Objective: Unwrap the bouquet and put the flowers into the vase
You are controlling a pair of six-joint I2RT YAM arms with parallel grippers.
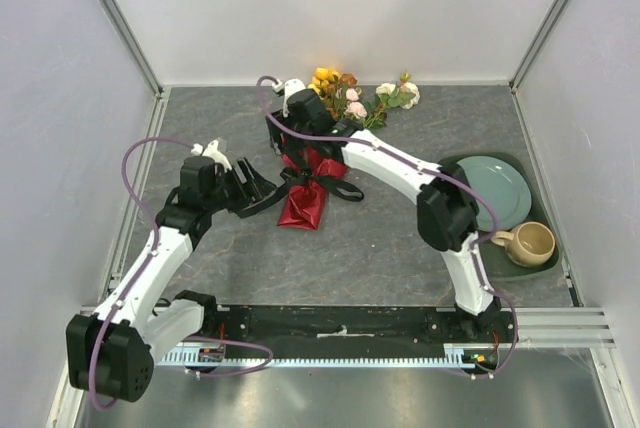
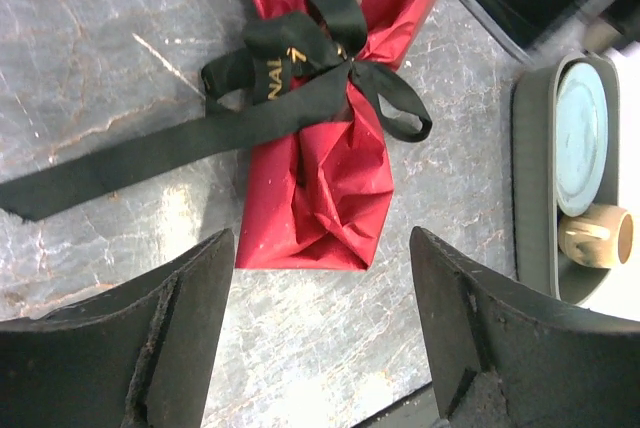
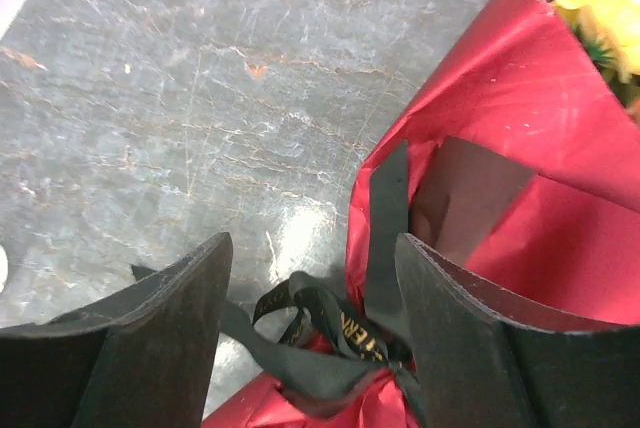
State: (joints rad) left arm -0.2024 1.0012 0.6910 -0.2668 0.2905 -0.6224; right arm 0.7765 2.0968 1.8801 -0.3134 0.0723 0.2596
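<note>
The bouquet point(image 1: 304, 200) lies flat on the table point(image 1: 380, 248), left of centre. Its folded wrap end points toward the arm bases; the flowers point(image 1: 352, 98) lie at the far edge. A black ribbon point(image 2: 300, 58) is tied in a knot around the wrap, with one long tail trailing across the table.

Left gripper point(image 2: 320, 328): released, jaws spread, nothing between them. It hovers just short of the folded wrap end, not touching it.

Right gripper point(image 3: 310, 338): released, jaws spread over the ribbon knot, gripping nothing.

The right arm point(image 1: 390, 163) crosses above the bouquet's middle and hides it in the top view.

At the right edge, well apart from the bouquet, a dark tray point(image 1: 520, 266) carries a plate point(image 1: 495, 188) and a mug point(image 1: 530, 241).
</note>
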